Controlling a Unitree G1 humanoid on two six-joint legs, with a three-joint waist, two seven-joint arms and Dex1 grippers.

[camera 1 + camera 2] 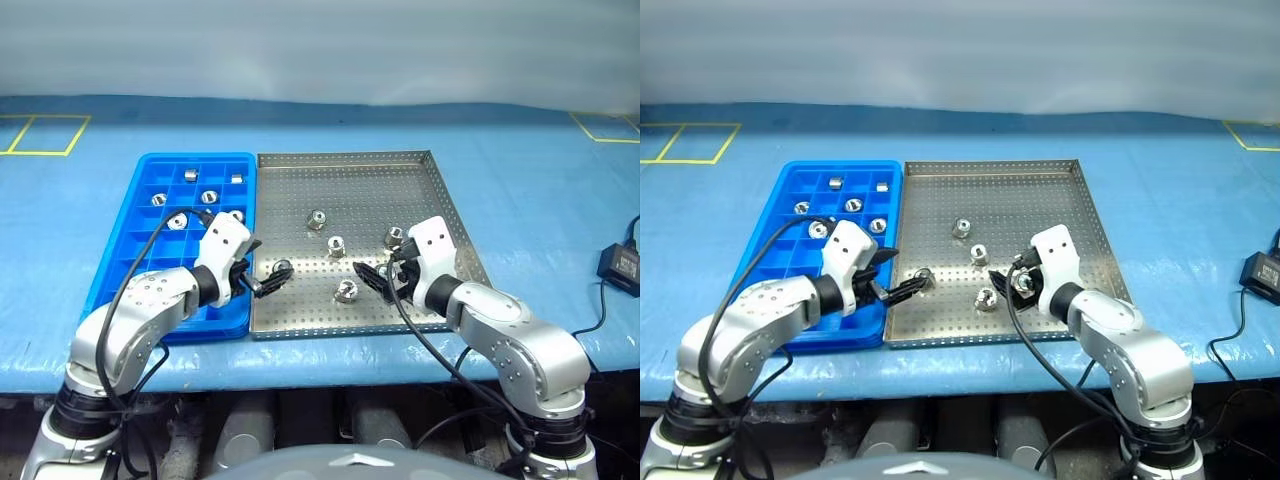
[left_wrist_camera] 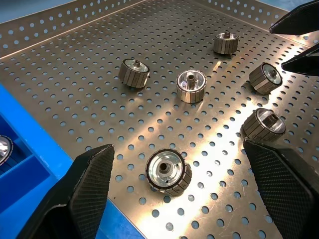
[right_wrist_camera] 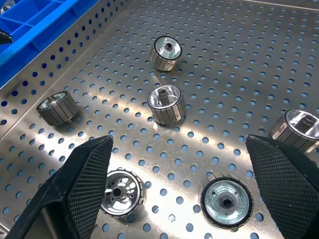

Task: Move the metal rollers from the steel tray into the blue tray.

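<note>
Two trays sit side by side on the blue table (image 1: 520,200), long edges touching: blue tray (image 1: 120,270) on the left, steel tray (image 1: 350,180) on the right.

Head views: six rollers (image 1: 316,220) visible on the steel tray, in its middle and near half. Several more lie in separate compartments in the far part of the blue tray, two rollers (image 1: 187,176) in the far row. Left end effector (image 1: 262,283) hovers over the near-left corner of the steel tray, beside the seam with the blue tray, fingers spread, nothing held. One roller lies just beside its tips. Right end effector (image 1: 375,276) hovers over the near-right part of the steel tray, fingers spread, nothing held. A black box (image 1: 620,266) with cable lies on the table at far right.

Left wrist view: both fingers (image 2: 84,189) stand wide apart, empty. One roller (image 2: 168,171) lies on end between them on the perforated sheet. Five others lie beyond it, well apart. Right end effector tips show at the picture's edge.

Right wrist view: fingers (image 3: 84,184) wide apart, empty. Two rollers lie between them near the tips, one (image 3: 227,201) on end. Others lie farther off, toward the blue tray's edge.
</note>
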